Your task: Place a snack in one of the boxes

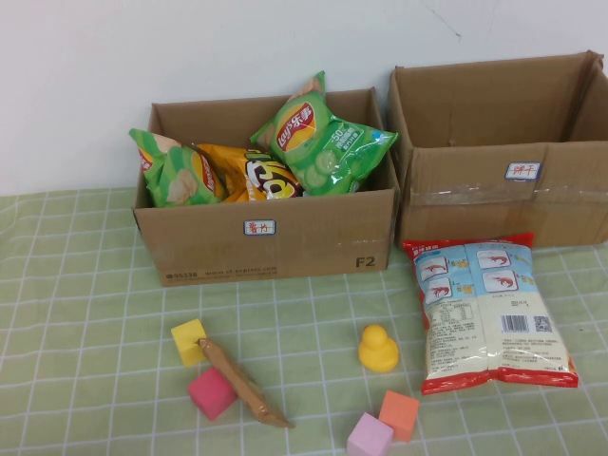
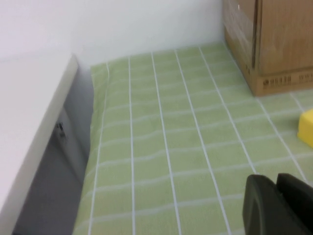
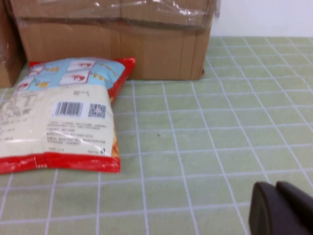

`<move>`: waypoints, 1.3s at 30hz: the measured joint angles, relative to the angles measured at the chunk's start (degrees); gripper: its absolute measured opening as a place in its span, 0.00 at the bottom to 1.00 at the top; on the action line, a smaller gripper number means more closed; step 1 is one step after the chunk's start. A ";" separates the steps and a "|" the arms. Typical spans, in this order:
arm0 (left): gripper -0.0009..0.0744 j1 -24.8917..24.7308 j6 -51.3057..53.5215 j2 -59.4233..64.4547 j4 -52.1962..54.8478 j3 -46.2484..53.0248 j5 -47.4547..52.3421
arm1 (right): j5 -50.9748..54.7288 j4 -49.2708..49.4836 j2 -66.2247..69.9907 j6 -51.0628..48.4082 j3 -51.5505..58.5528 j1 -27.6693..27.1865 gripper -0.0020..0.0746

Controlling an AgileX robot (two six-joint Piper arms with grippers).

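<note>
Pink block (image 1: 369, 436) sits nearest, cut off at the near edge, with an orange block (image 1: 400, 413) touching it. A long brown wrapped snack bar (image 1: 243, 383) lies slanted just right of a yellow block (image 1: 189, 341) and a dark pink block (image 1: 211, 392). A small yellow duck (image 1: 378, 349) stands near the middle. The shiny red and white snack bag (image 1: 489, 313) lies flat on the green checked cloth (image 1: 85, 313), near right, back side up, its small writing too tiny to read. The left cardboard box (image 1: 266, 237) holds two green chip bags (image 1: 323, 141) and an orange one (image 1: 255, 175). The right cardboard box (image 1: 503, 195) is cut off; its floor is hidden. The left gripper (image 2: 279, 208) hangs over the cloth's left side, fingers together. The right gripper (image 3: 283, 208) hangs right of the snack bag, fingers together too.
</note>
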 joint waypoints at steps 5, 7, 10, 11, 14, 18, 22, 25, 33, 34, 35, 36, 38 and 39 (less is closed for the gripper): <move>0.05 0.00 0.00 0.00 0.00 0.02 -10.45 | -6.69 0.00 0.00 0.00 0.63 0.00 0.02; 0.05 0.00 0.00 0.00 0.00 0.02 -16.91 | -13.42 0.00 0.00 0.00 0.63 0.00 0.02; 0.05 0.00 0.00 0.00 0.00 0.02 -25.78 | -24.55 0.00 0.00 0.00 0.63 0.00 0.02; 0.05 0.00 0.00 0.00 0.21 0.02 -28.66 | -28.67 -0.41 0.00 0.00 0.63 0.00 0.02; 0.05 0.00 0.00 0.00 0.45 0.02 -34.90 | -40.74 -1.23 0.00 -0.11 0.63 0.00 0.02; 0.05 0.00 0.00 0.00 0.67 0.02 -38.44 | -51.83 -0.95 0.00 0.00 0.63 0.00 0.02; 0.05 0.00 -0.92 0.00 0.81 0.02 -39.91 | -56.14 1.90 0.00 0.00 0.63 0.00 0.02; 0.05 0.00 -5.51 0.00 0.96 0.02 -40.71 | -58.04 4.63 0.00 0.09 0.63 0.00 0.02; 0.01 0.00 -8.66 0.00 11.57 -11.71 -25.73 | -49.02 15.97 -0.09 -5.89 -7.43 0.00 0.02; 0.01 0.00 -8.79 0.00 11.83 -14.92 -22.10 | -44.55 16.26 -0.09 -7.97 -10.30 0.00 0.02; 0.01 0.00 -8.88 0.25 12.04 -18.02 -19.18 | -39.50 16.60 -0.09 -10.02 -13.29 0.00 0.02; 0.01 0.00 -9.17 0.86 12.15 -20.91 -15.59 | -35.38 16.60 -0.09 -11.70 -15.67 0.00 0.02; 0.01 0.00 -9.27 4.89 12.65 -26.76 -4.65 | -22.97 16.60 2.14 -17.66 -23.01 0.00 0.02; 0.01 0.00 -9.40 6.76 12.65 -27.83 -0.89 | -19.38 16.60 3.74 -19.20 -24.59 0.00 0.02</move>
